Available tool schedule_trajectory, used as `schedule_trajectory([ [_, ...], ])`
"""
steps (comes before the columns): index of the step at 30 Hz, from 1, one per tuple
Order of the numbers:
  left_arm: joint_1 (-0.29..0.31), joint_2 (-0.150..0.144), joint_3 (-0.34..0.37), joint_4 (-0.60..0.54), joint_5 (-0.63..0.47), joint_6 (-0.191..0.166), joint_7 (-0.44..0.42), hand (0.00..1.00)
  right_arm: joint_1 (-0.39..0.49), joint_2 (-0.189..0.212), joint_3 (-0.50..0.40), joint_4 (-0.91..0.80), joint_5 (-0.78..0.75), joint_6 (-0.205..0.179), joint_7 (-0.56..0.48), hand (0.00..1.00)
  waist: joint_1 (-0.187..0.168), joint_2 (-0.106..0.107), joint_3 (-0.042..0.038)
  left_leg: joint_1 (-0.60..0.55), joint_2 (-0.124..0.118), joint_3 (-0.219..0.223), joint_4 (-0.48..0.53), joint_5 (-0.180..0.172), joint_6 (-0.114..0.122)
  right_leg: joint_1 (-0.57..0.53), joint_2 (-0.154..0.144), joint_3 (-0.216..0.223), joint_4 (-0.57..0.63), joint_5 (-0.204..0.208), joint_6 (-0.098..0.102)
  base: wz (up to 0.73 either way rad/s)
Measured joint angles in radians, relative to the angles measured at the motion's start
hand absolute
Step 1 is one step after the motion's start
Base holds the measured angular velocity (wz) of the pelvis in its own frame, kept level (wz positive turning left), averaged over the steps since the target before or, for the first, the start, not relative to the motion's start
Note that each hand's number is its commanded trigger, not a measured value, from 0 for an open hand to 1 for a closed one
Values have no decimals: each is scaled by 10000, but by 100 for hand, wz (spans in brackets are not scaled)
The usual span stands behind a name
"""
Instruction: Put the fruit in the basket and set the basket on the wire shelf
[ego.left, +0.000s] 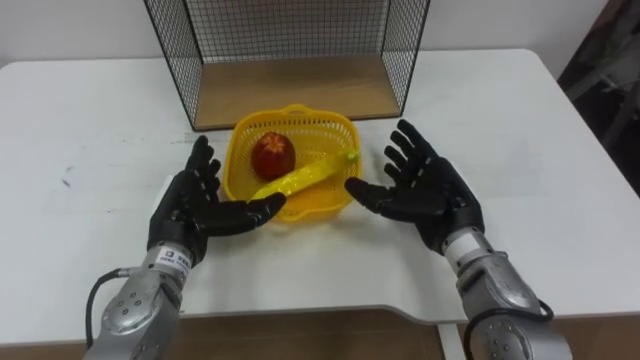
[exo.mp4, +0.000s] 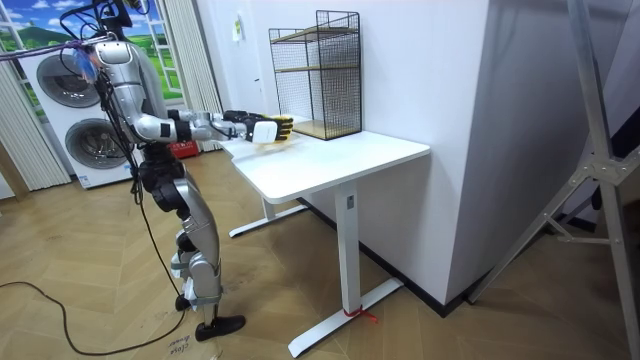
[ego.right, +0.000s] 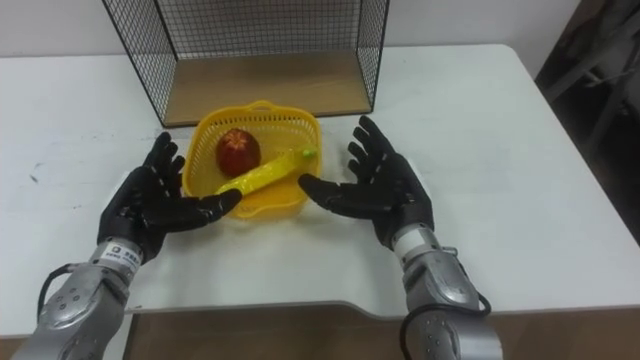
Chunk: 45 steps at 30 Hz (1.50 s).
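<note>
A yellow plastic basket (ego.left: 330, 131) (ego.right: 205, 128) (exo.mp4: 279, 128) sits on the white table just in front of the black wire shelf (ego.left: 290, 45) (ego.right: 250, 40) (exo.mp4: 318, 70). Inside it lie a red apple (ego.left: 272, 155) (ego.right: 238, 151) and a yellow banana (ego.left: 303, 178) (ego.right: 266, 171). My left hand (ego.left: 195, 205) (ego.right: 150, 208) is open beside the basket's left side, thumb near its front rim. My right hand (ego.left: 425, 187) (ego.right: 380, 187) is open beside the basket's right side, palm facing it. Neither hand grips the basket.
The shelf has a wooden bottom board (ego.left: 295, 90) behind the basket and an upper tier in the room view. The white table (ego.left: 90, 120) (exo.mp4: 330, 160) extends to both sides. I stand at the table's long front side; washing machines (exo.mp4: 65, 120) are behind me.
</note>
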Motion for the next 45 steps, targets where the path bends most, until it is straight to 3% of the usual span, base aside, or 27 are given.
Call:
schedule_trajectory([
  [18, -5, -10, -2, 75, -19, -1, -12, 0, -1, 3, 34, 80, 0, 0, -36, 0, 23, -29, 17, -38, -4, 53, 11, 0, 0, -63, -1, 44, 5, -8, 8, 0],
  [31, -297, -211, -48, 118, -193, 2, 17, 0, -355, -1, 356, 79, -326, 21, -225, 0, 99, -64, 25, -191, -2, 91, 53, 0, 1, -298, -17, 72, 120, 2, -9, -1],
  [45, -428, -238, -578, 126, -197, 7, -9, 0, -474, -11, 992, 255, -704, 48, 223, 0, 262, -35, 66, -168, 9, 90, 62, 2, -3, -268, -39, -42, 112, 24, -33, 0],
])
